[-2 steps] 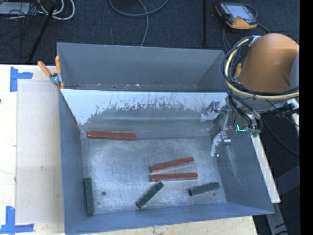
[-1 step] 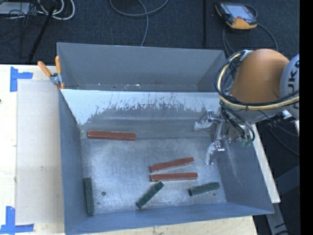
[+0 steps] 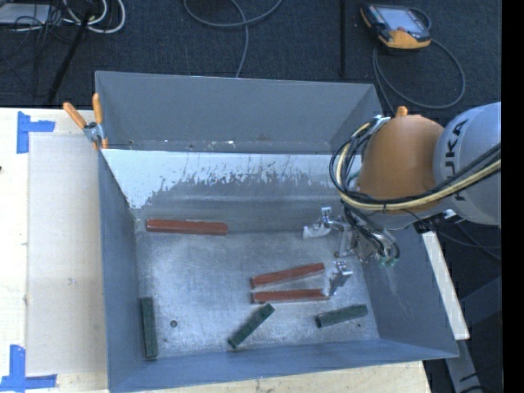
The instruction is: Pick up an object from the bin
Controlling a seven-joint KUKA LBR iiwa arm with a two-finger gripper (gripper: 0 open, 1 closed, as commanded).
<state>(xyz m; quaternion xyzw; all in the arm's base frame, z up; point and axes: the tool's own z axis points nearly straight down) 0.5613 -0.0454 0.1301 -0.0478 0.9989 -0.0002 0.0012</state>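
I am looking at two red-brown sticks lying almost side by side on the floor of the bin [image 3: 115, 244], right of its middle: the upper stick [image 3: 286, 276] and the lower stick [image 3: 288, 296]. The gripper [image 3: 332, 252] is hanging low just past their right ends, its two metal fingers standing well apart with nothing between them. The lower finger [image 3: 339, 277] is sitting right by the stick ends; I cannot tell whether it is touching them. The arm is coming in over the right wall, its orange cover [image 3: 397, 158] ringed by looping cables, the wrist pointing down and leftward. A dark green stick [image 3: 341, 316] is lying just beside the gripper, towards the front. A tilted green stick [image 3: 250, 327], a green stick by the left wall [image 3: 148, 327] and a lone red-brown stick [image 3: 187, 228] are lying farther off.
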